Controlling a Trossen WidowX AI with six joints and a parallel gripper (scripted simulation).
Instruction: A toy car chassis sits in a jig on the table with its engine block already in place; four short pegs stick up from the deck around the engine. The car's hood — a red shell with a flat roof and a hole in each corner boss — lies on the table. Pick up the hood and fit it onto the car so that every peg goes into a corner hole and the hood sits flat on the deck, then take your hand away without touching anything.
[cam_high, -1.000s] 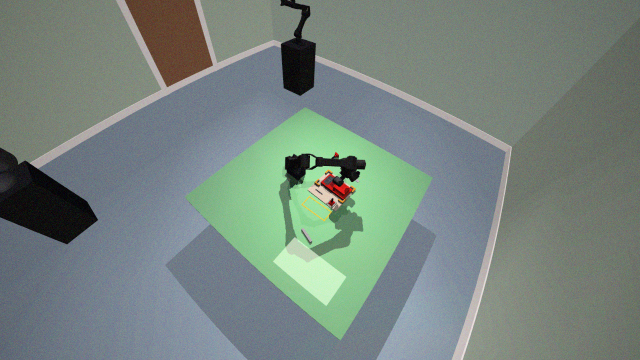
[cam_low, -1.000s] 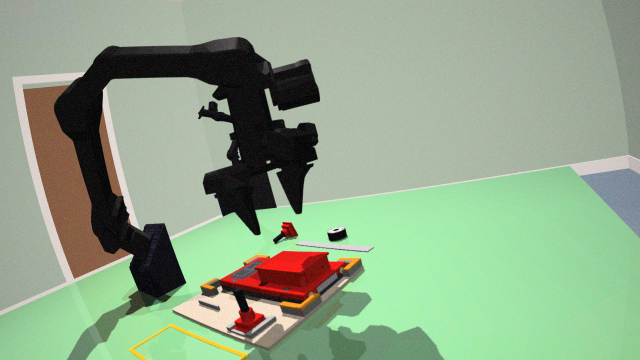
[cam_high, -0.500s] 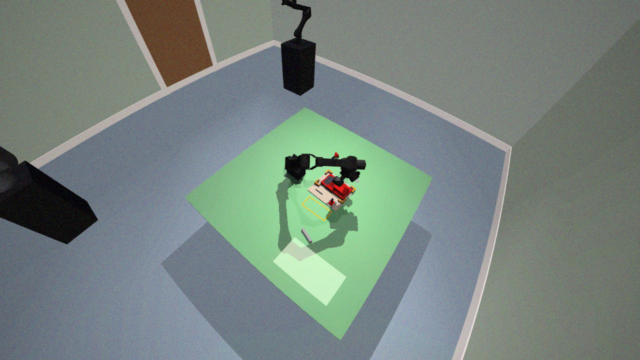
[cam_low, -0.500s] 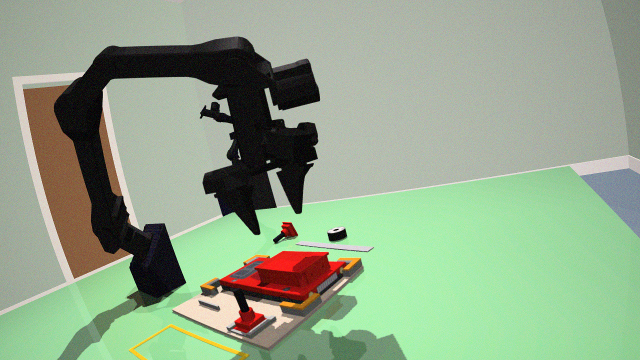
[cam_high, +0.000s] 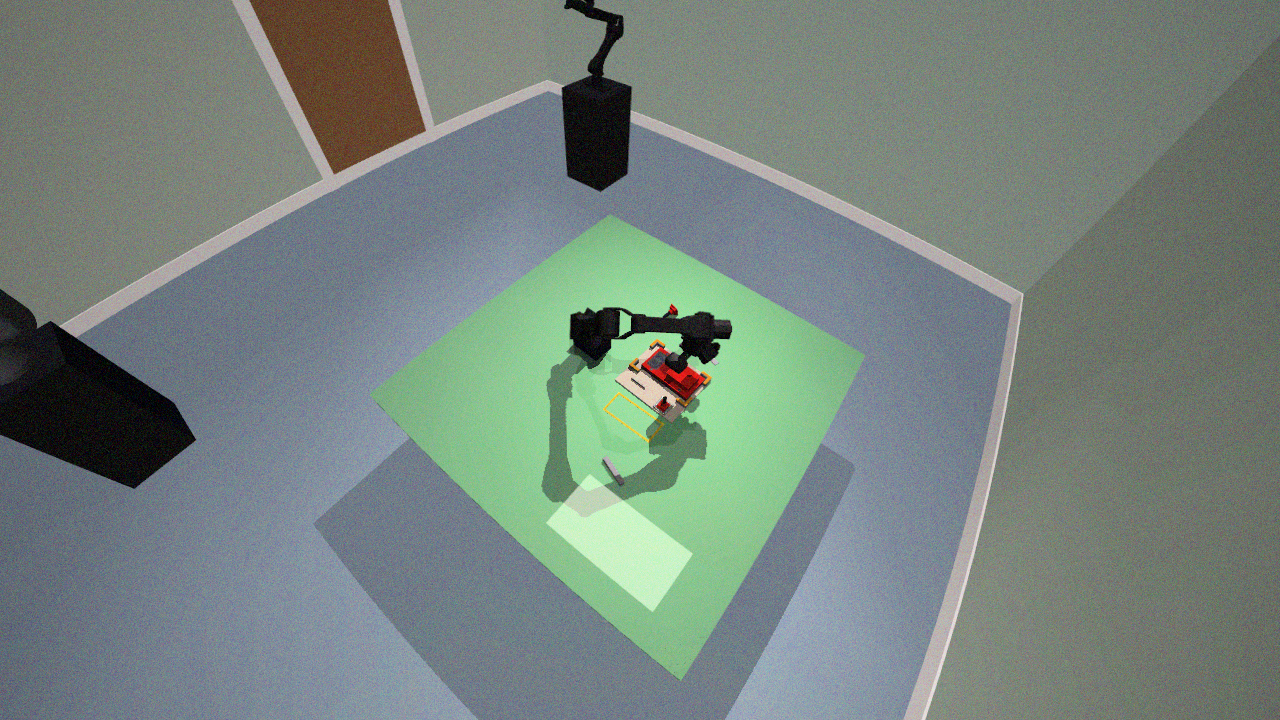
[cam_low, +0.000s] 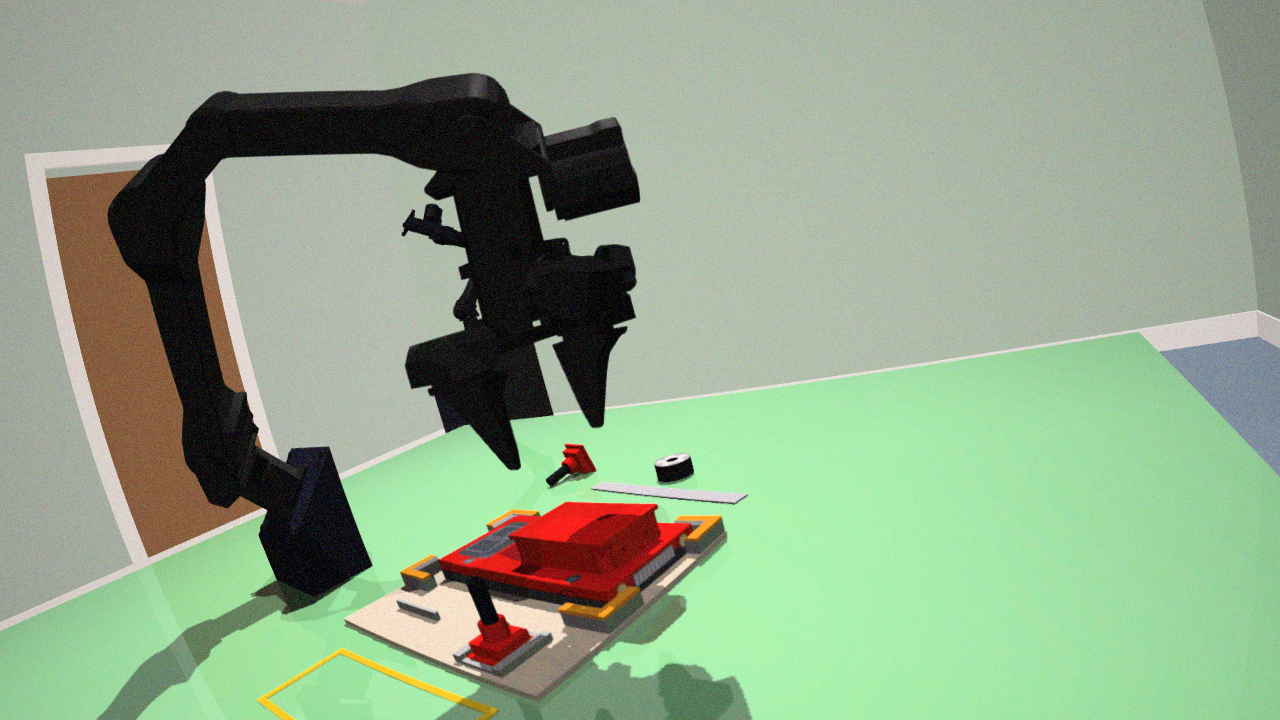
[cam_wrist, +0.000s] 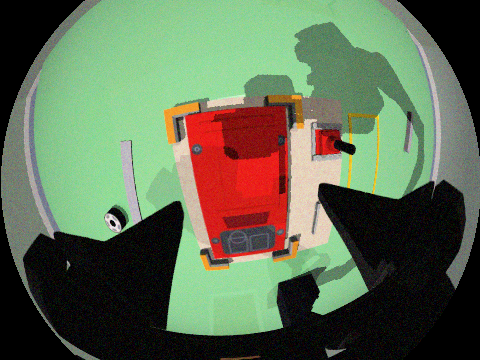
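The red hood (cam_low: 586, 537) (cam_wrist: 257, 175) sits on the red car chassis (cam_low: 467, 561) (cam_wrist: 204, 200), over the engine's place. Its flat roof looks level in the exterior view. The engine, pegs and corner holes cannot be made out under it, so the fit of each peg does not show. The chassis rests between orange and grey corner blocks of the jig (cam_low: 384, 617) (cam_wrist: 304, 175). My gripper (cam_low: 555, 445) (cam_wrist: 253, 199) is open and empty. Its fingertips hang above the hood, apart from it.
A red block with a black lever (cam_low: 499, 639) (cam_wrist: 325, 141) stands in the jig's holder. Beyond the car lie another red part with a black stalk (cam_low: 577, 458), a black-and-white wheel (cam_low: 674, 468) (cam_wrist: 115, 220) and a pale strip (cam_low: 666, 492) (cam_wrist: 128, 172). A grey bar (cam_high: 613, 471) lies farther off.
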